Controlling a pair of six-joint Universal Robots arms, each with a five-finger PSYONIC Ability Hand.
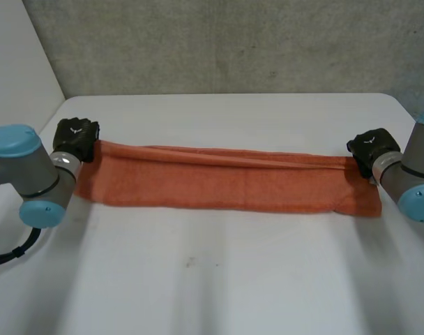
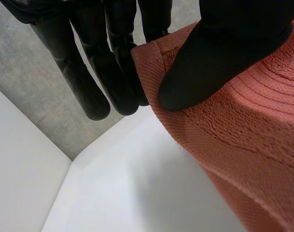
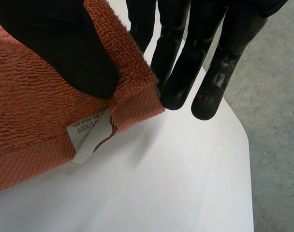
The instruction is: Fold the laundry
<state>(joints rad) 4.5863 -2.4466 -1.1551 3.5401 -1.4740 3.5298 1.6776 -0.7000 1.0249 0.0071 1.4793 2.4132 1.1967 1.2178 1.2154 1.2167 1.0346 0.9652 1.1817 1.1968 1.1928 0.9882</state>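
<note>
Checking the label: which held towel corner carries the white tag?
The towel corner in the right hand: the white tag hangs beside its thumb. The corner in the left hand is plain.

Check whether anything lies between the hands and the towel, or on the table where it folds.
Nothing visible does. The left hand and right hand each pinch a far corner of the towel, and no object lies on the table in front of it.

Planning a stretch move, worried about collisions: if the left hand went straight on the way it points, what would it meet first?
Nothing close, it seems: the left hand, pinching a corner of the towel, points over bare table toward the grey wall; depth is unclear.
</note>
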